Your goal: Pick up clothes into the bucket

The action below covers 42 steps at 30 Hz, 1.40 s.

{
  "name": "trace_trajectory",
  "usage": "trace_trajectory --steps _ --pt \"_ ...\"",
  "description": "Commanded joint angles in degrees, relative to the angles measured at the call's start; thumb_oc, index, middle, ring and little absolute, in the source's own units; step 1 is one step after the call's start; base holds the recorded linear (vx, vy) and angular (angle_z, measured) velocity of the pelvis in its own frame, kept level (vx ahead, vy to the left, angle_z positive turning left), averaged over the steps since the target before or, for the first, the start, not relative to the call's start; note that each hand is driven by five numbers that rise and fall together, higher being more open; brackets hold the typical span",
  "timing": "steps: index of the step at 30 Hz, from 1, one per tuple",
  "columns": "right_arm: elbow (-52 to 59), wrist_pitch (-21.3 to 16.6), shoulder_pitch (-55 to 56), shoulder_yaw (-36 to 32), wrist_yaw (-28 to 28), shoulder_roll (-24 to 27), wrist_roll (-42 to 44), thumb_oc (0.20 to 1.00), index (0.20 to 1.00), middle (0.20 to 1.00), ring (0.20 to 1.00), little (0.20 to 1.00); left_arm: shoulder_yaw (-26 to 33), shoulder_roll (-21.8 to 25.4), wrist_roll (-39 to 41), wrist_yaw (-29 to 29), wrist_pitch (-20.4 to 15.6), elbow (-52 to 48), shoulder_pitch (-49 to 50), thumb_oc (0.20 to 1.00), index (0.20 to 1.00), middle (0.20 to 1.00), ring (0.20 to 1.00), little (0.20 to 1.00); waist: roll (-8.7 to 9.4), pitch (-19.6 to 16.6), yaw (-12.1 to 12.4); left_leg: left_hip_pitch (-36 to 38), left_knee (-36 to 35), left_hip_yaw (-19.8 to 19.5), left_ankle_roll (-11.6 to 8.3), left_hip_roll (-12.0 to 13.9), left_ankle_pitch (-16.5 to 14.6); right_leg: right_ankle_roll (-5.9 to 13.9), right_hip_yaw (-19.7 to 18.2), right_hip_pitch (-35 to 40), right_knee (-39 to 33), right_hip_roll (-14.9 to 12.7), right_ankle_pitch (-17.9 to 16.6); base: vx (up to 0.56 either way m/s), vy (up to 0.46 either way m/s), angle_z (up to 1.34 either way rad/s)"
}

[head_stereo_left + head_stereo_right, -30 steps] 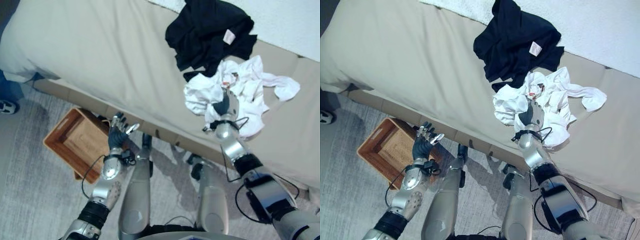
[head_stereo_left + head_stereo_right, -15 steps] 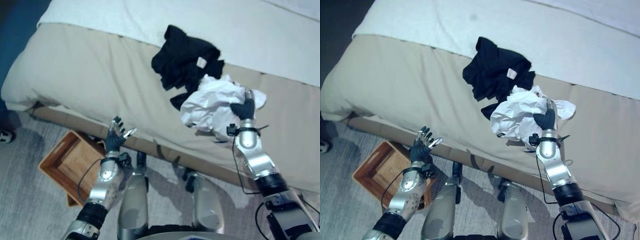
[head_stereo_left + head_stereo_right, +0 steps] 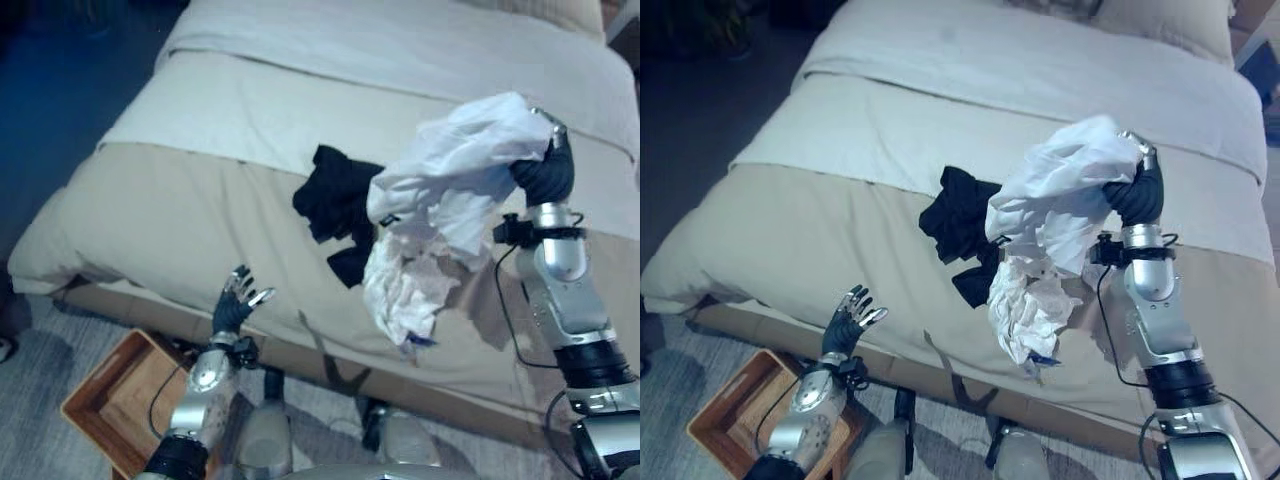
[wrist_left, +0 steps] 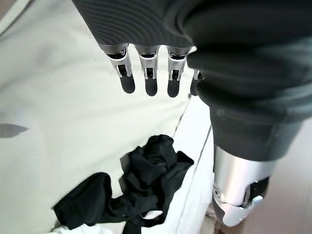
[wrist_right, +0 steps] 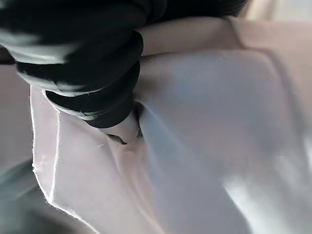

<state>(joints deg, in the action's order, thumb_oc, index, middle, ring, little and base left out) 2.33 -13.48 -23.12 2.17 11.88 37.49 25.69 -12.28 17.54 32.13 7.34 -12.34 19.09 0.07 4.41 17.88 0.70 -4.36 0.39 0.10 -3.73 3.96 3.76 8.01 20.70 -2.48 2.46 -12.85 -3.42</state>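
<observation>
Left eye view: since half a second ago the right hand [image 3: 545, 165] has risen to the upper right, fingers curled round the white garment [image 3: 440, 215], now dangling clear of the bed [image 3: 180, 200]; black garment [image 3: 335, 205] stays put. Wooden bucket [image 3: 110, 410] lower left. Left wrist view: left hand [image 4: 146, 73] fingers straight, spread

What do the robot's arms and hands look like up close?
Both arms are shiny silver-grey tubes with black bands near the elbows, and thin black cables loop beside the wrists. The left hand has silver fingers with dark rounded tips, like little pens in a row. A dark ribbed cover, a bit like a rubbery sleeve, wraps its back and wrist. The right hand wears the same ribbed cover.
</observation>
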Motion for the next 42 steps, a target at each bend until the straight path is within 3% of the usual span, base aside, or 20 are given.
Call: trace_trajectory --steps 1,7,13,21,28,31,34,37,42 --pt "2.41 -5.23 -9.50 -1.18 0.31 3.73 5.31 0.200 0.200 0.200 0.200 0.200 -0.33 1.49 -3.03 -1.20 -0.59 -0.36 0.89 1.000 1.000 1.000 1.000 1.000 2.96 -5.18 -0.89 0.03 1.26 3.38 0.38 1.34 -2.35 4.99 -1.11 3.08 -0.61 -3.81 -2.17 0.07 -0.004 -0.09" --pt "-0.04 -5.52 -16.66 -0.16 2.10 9.32 7.25 0.200 0.200 0.200 0.200 0.200 -0.52 1.59 -2.10 -1.51 -0.07 -0.70 1.94 1.000 1.000 1.000 1.000 1.000 3.19 -7.02 -0.80 1.97 0.69 3.75 0.22 1.76 -2.52 4.94 -1.52 4.51 -0.96 -3.31 -2.04 0.06 -0.006 -0.11" --pt "-6.41 -6.18 -25.41 3.53 2.60 14.73 14.46 0.200 0.200 0.200 0.200 0.200 -0.97 1.60 -1.01 -1.39 0.63 0.20 3.20 1.000 1.000 1.000 1.000 1.000 3.71 -8.50 -0.98 3.41 0.13 4.45 -0.08 2.12 -2.63 4.95 -1.90 5.43 -1.30 -2.86 -2.02 0.03 0.001 -0.02" --pt "-8.03 -6.40 -29.55 6.91 0.92 15.77 18.51 0.200 0.200 0.200 0.200 0.200 -2.08 3.31 -4.90 -1.03 0.86 -2.06 1.52 1.000 1.000 1.000 1.000 1.000 3.67 -9.55 -1.42 4.27 -0.02 4.76 -0.22 2.26 -2.80 4.95 -2.38 5.82 -1.34 -2.63 -1.91 0.01 -0.001 -0.07" --pt "-5.12 -2.39 -27.84 12.88 -5.56 15.47 18.35 0.200 0.200 0.200 0.200 0.200 -2.57 8.95 -9.47 -2.06 -0.30 -14.41 -6.52 1.000 1.000 1.000 1.000 1.000 3.23 -10.78 -2.19 5.60 0.01 5.17 -0.38 2.47 -3.19 4.78 -2.89 6.76 -1.28 -2.48 -1.50 0.00 -0.001 -0.01" --pt "-1.43 0.70 -24.80 17.57 -9.79 14.16 18.51 0.200 0.200 0.200 0.200 0.200 -4.79 9.78 -5.04 -2.02 -0.65 -17.53 -16.50 1.000 1.000 1.000 1.000 1.000 2.72 -11.48 -3.13 6.29 -0.04 5.58 -0.55 2.59 -3.17 4.69 -3.07 7.19 -1.48 -2.41 -1.53 0.00 0.000 0.00" --pt "1.83 3.00 -20.26 19.01 -12.06 14.61 15.93 0.200 0.200 0.200 0.200 0.200 -6.35 11.06 -0.40 -3.21 -0.58 -20.84 -20.55 1.000 1.000 1.000 1.000 1.000 2.34 -11.60 -3.57 6.74 0.12 5.81 -0.52 2.64 -3.36 4.70 -3.44 7.44 -1.59 -2.33 -1.57 0.00 -0.012 -0.06" --pt "3.96 4.33 -18.22 19.89 -13.67 15.71 12.33 0.200 0.200 0.200 0.200 0.200 -7.15 12.45 -0.99 -3.75 -0.26 -20.83 -22.07 1.000 1.000 1.000 1.000 1.000 2.02 -11.68 -3.69 7.13 0.24 5.99 -0.47 2.67 -3.53 4.69 -3.78 7.51 -1.61 -2.33 -1.63 0.02 0.006 -0.12" --pt "6.54 5.46 -16.56 22.23 -16.95 14.59 13.28 0.200 0.200 0.200 0.200 0.200 -10.95 12.93 -5.48 -3.42 0.47 -16.59 -26.29 1.000 1.000 1.000 1.000 1.000 1.54 -11.63 -3.95 7.59 0.40 6.10 -0.58 2.86 -3.49 4.64 -3.86 8.17 -1.97 -2.19 -1.46 0.01 -0.005 -0.09"
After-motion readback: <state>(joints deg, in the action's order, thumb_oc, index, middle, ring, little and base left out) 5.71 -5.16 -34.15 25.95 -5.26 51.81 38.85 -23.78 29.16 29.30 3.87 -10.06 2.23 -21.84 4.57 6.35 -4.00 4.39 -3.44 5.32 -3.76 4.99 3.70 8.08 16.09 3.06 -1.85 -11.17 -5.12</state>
